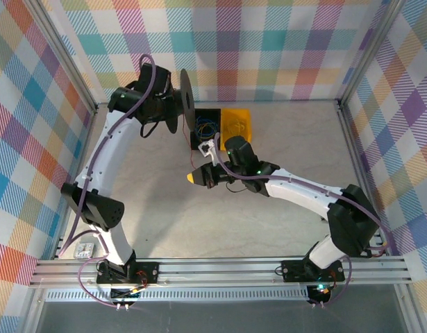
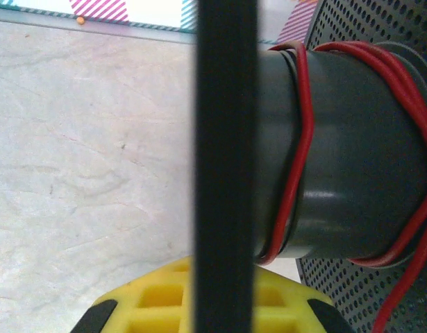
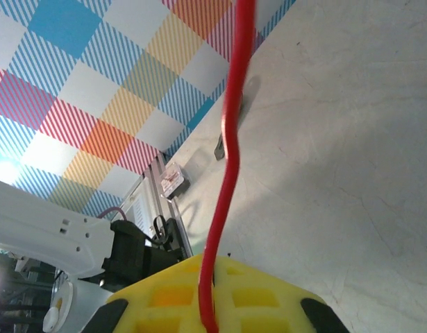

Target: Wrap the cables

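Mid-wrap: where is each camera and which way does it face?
Top external: above, behind the left arm and right arm, facing down at the table; both show.
Left wrist: on left arm, facing the spool; left gripper clamps its flange.
Right wrist: on right arm, looking across the table toward left arm; right gripper pinches the red cable.
Shared: red cable, both wrist views.
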Robot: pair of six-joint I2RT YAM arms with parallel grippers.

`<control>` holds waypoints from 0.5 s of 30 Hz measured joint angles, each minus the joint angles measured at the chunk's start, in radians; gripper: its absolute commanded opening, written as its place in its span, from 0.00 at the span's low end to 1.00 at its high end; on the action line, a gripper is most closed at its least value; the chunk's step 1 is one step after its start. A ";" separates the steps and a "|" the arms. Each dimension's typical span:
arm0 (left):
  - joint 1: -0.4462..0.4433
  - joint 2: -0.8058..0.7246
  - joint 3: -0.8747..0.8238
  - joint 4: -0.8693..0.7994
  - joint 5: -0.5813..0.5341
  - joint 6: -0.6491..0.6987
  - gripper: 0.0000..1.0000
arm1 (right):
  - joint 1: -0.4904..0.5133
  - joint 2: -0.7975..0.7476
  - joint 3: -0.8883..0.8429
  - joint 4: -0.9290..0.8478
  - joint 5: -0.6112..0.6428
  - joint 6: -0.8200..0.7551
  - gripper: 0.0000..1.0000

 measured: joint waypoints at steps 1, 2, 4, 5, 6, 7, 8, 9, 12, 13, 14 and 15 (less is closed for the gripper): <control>0.003 -0.016 -0.029 0.026 0.019 -0.013 0.00 | 0.000 0.007 -0.002 0.013 0.000 0.000 0.00; 0.009 -0.035 -0.067 0.059 0.047 -0.031 0.00 | 0.000 0.014 -0.006 0.032 -0.001 0.002 0.00; 0.035 -0.080 -0.154 0.133 0.129 -0.073 0.00 | -0.007 0.028 -0.026 0.072 -0.008 0.005 0.00; 0.054 -0.104 -0.200 0.169 0.178 -0.096 0.00 | -0.019 0.035 -0.041 0.098 -0.013 0.009 0.00; 0.078 -0.131 -0.248 0.206 0.236 -0.122 0.00 | -0.034 0.045 -0.060 0.126 -0.020 0.012 0.00; 0.098 -0.151 -0.282 0.227 0.283 -0.143 0.00 | -0.050 0.052 -0.076 0.147 -0.029 0.013 0.00; 0.123 -0.173 -0.317 0.252 0.340 -0.164 0.00 | -0.075 0.060 -0.094 0.169 -0.039 0.014 0.00; 0.145 -0.193 -0.349 0.277 0.391 -0.182 0.00 | -0.100 0.066 -0.107 0.186 -0.048 0.014 0.00; 0.200 -0.258 -0.452 0.359 0.556 -0.232 0.00 | -0.198 0.072 -0.138 0.225 -0.089 0.012 0.00; 0.213 -0.280 -0.484 0.385 0.603 -0.243 0.00 | -0.233 0.072 -0.143 0.237 -0.110 0.011 0.00; 0.227 -0.304 -0.518 0.410 0.657 -0.253 0.00 | -0.262 0.072 -0.144 0.245 -0.129 0.009 0.00; 0.237 -0.325 -0.547 0.431 0.697 -0.255 0.00 | -0.292 0.072 -0.143 0.251 -0.151 0.006 0.00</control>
